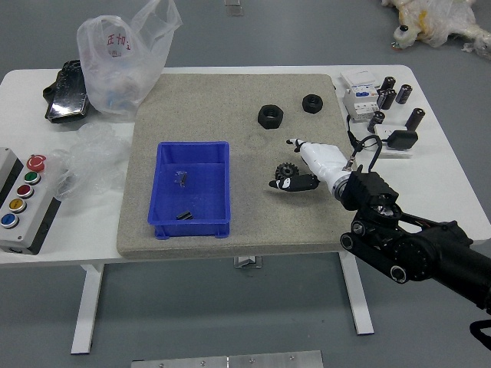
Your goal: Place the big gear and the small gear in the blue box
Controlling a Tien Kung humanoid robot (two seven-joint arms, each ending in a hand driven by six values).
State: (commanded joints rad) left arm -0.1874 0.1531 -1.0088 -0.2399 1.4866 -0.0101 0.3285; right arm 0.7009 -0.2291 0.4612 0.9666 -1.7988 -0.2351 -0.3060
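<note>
My right hand [326,162] is open and isn't holding anything. The dark gear [287,170] is on the mat [261,218], between my thumb and fingers. I think they are wide apart so I can pinch it and put it in the blue box [199,198]. A little black thing [184,216] lies in there, maybe the other gear. The mat is on a white surface [430,203], and the floor [192,314] is gray.
</note>
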